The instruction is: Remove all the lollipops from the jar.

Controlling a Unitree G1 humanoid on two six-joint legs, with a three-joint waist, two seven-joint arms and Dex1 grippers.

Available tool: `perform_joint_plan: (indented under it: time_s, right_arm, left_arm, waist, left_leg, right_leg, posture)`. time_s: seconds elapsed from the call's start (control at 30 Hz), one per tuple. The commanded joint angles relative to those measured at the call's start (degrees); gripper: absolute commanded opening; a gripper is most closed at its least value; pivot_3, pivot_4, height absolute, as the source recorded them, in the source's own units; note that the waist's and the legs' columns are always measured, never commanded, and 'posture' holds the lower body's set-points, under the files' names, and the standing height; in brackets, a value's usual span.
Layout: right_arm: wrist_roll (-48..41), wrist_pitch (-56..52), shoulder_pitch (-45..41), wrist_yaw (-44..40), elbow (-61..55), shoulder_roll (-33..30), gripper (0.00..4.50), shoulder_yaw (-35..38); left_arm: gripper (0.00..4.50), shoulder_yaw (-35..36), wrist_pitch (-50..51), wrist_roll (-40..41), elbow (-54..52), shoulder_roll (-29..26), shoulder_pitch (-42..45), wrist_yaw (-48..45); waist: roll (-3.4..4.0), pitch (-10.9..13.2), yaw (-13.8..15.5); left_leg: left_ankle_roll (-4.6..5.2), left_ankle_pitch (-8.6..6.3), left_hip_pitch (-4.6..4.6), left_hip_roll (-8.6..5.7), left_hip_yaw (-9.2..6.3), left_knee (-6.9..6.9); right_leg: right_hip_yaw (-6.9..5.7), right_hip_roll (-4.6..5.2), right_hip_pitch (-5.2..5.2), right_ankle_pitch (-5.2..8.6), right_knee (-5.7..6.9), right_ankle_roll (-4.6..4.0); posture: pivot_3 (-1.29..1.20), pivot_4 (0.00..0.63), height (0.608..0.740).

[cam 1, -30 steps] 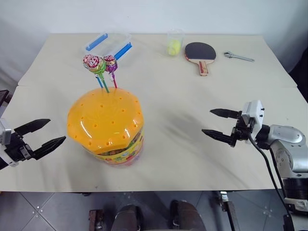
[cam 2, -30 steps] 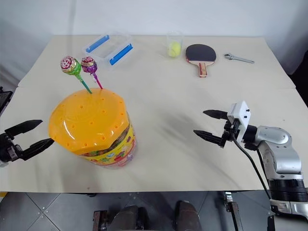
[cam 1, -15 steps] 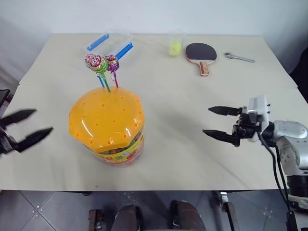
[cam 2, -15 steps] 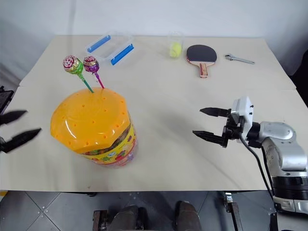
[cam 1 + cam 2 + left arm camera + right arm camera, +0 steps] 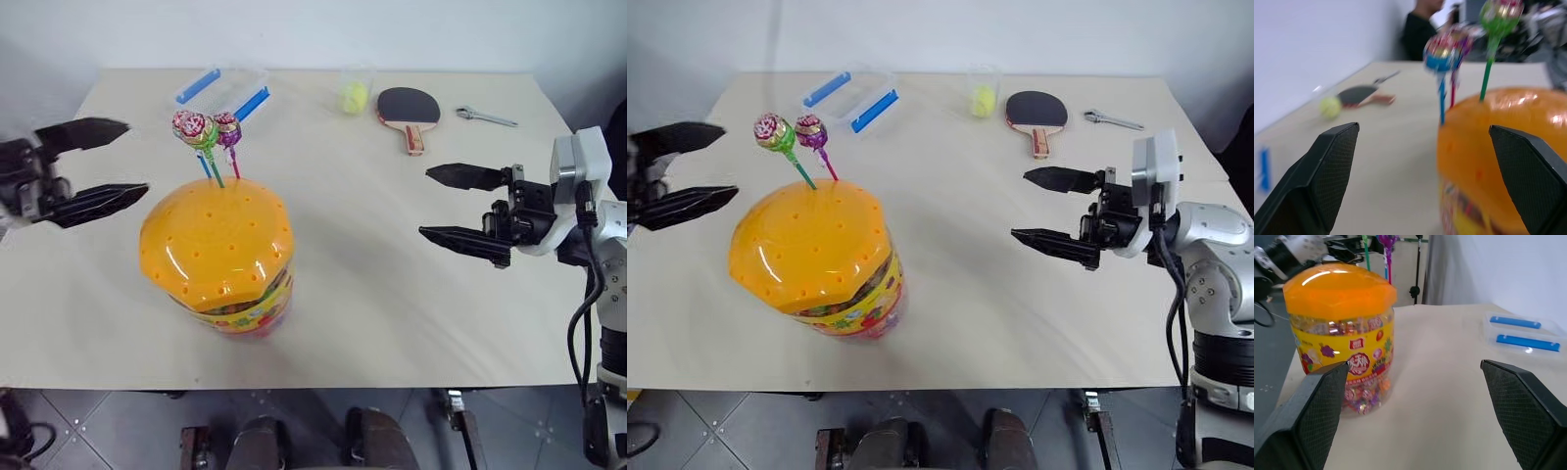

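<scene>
Jar [image 5: 217, 257]: large clear plastic tub, colourful label band, wrapped sweets visible through the wall, orange domed lid [image 5: 216, 240] dotted with small holes; stands upright on the near left part of the beige table [image 5: 372, 294]. Lollipops [image 5: 204, 130]: three, still planted by their sticks in holes at the far edge of the lid, heads clustered above it; green-wrapped one on a green stick [image 5: 772, 132], purple-wrapped one on a purple stick [image 5: 809, 131], a third on a blue stick [image 5: 1443, 53] seen from the left wrist view. Left gripper [image 5: 110, 157]: raised off the table to the left of the jar, about level with the lollipop heads, its two black fingers spread wide and empty, pointing toward the lollipops but clear of them. Right gripper [image 5: 443, 204]: raised over the right half of the table, well apart from the jar, fingers spread wide and empty, pointing left toward the jar. Far edge of table, left to right: clear box with blue clips [image 5: 223, 88]; clear cup [image 5: 355, 84] containing a yellow-green ball [image 5: 352, 96]; table tennis paddle [image 5: 409, 108], black face, wooden handle toward the near side; small metal wrench [image 5: 486, 117]. Beyond the table, from the left wrist view: a person in dark clothing [image 5: 1418, 30], blurred.
</scene>
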State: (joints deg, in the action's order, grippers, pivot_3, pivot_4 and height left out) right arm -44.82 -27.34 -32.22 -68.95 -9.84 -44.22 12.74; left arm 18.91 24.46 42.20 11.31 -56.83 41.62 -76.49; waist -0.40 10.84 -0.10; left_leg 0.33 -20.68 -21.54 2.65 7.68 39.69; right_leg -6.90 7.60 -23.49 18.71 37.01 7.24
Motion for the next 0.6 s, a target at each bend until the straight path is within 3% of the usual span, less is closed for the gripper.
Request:
perform_joint_plan:
  time_s: [0.03, 0.3, 0.4, 0.6]
  right_arm:
    - [-2.0, -0.1, -0.7, 1.5, -2.6, 0.3, 4.48, 1.9]
    - [-4.7, -0.9, 2.4, 3.8, -7.2, 0.0, 4.48, 3.9]
    - [-5.3, -0.9, 3.3, 4.9, -8.6, -0.5, 4.50, 5.0]
    - [-5.2, -0.7, 4.1, 7.0, -9.7, -0.6, 4.50, 6.5]
  left_arm:
    - [4.50, -4.2, 0.8, -2.0, 3.4, 1.0, 6.3, -2.1]
    - [4.50, -11.6, 0.1, -7.4, 12.1, 5.8, 16.7, -7.2]
    - [4.01, -11.2, 0.0, -7.3, 13.3, 6.8, 17.8, -8.5]
    - [2.21, -11.5, 0.7, -7.7, 13.7, 7.4, 19.2, -9.8]
  waist:
    - [-0.01, 0.0, -0.1]
    - [-0.02, 0.0, -0.1]
    - [-0.02, 0.0, -0.1]
    - [-0.02, 0.0, 0.0]
  left_leg:
    - [0.01, -0.01, 0.00, 0.00, 0.00, 0.09]
    - [0.08, -0.05, -0.03, 0.00, 0.00, 0.25]
    - [0.09, -0.05, -0.04, 0.00, -0.01, 0.26]
    - [0.10, -0.06, -0.04, 0.01, -0.04, 0.29]
  right_leg:
    - [0.00, 0.00, -0.01, 0.00, 0.02, 0.00]
    - [-0.01, 0.00, -0.01, 0.00, 0.05, 0.00]
    - [-0.01, 0.00, -0.01, 0.00, 0.05, 0.00]
    - [-0.01, 0.01, 0.00, 0.00, 0.05, 0.00]
  posture:
    - [0.00, 0.150, 0.740]
    - [0.00, 0.150, 0.740]
    - [0.00, 0.150, 0.740]
    - [0.00, 0.150, 0.740]
